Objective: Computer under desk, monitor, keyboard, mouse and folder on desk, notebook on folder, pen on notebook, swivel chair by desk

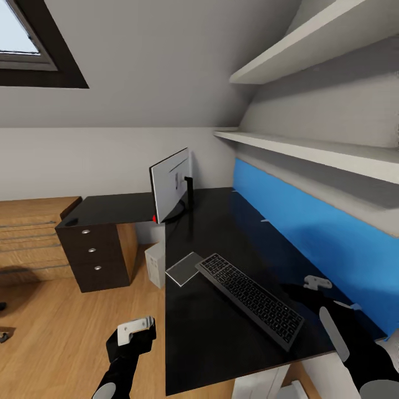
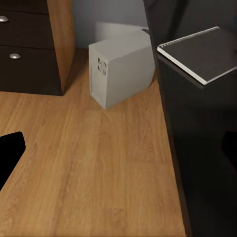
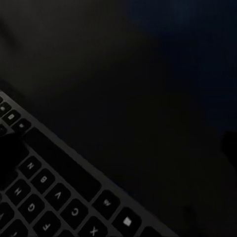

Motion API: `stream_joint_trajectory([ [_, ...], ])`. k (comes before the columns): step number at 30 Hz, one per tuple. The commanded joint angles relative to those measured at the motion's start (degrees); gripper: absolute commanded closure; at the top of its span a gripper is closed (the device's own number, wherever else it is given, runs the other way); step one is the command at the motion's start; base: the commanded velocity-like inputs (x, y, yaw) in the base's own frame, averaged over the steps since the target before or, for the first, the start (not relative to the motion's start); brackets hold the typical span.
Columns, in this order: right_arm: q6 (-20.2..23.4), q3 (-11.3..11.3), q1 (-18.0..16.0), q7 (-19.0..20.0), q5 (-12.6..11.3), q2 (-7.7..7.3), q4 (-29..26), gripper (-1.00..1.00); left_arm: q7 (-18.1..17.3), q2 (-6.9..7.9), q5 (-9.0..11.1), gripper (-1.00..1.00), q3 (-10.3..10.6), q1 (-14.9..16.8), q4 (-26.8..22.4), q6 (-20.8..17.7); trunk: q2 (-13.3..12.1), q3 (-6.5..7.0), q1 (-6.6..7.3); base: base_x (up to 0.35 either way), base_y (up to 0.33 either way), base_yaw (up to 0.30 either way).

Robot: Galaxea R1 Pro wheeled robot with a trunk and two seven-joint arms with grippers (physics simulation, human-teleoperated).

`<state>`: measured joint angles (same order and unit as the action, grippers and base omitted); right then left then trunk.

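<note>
My tally: monitor (image 1: 170,185), keyboard (image 1: 250,298), notebook (image 1: 184,268) on table (image 1: 216,338); computer (image 2: 121,71) beneath. Mouse, folder, pen, chair outstanding. Left claw (image 1: 134,328), right claw (image 1: 317,283): opening, I cannot tell.

The room is evenly lit by daylight from the skylight (image 1: 22,39). A soft sheen is seen on the glossy desk (image 1: 221,332), and a blurred shadow on the floor (image 1: 22,277). The right wrist view is rendered very dark and soft.
</note>
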<state>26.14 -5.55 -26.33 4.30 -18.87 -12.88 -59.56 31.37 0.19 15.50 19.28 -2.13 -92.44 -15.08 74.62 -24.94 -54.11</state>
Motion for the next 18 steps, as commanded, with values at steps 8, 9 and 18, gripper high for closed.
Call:
stream_joint_trajectory([
  [8,0.32,-1.07,0.0,3.47,-0.11,0.04,0.82,-1.0,0.36,0.06,0.31,-1.0,-0.12,0.02,-0.11,-0.21,0.03,-0.05,0.0,0.0,-0.025,0.0],
  [9,0.32,-1.21,-0.01,3.82,-0.11,0.05,0.98,-1.0,0.36,0.06,0.31,-1.0,-0.14,0.02,-0.11,-0.21,0.03,-0.05,0.0,0.0,-0.008,0.0],
  [18,0.28,-4.56,-0.03,11.27,-0.07,0.03,4.88,-1.0,0.43,0.13,0.29,-1.0,-0.35,0.02,-0.11,-0.21,0.03,-0.05,0.0,0.0,-0.003,0.0],
])
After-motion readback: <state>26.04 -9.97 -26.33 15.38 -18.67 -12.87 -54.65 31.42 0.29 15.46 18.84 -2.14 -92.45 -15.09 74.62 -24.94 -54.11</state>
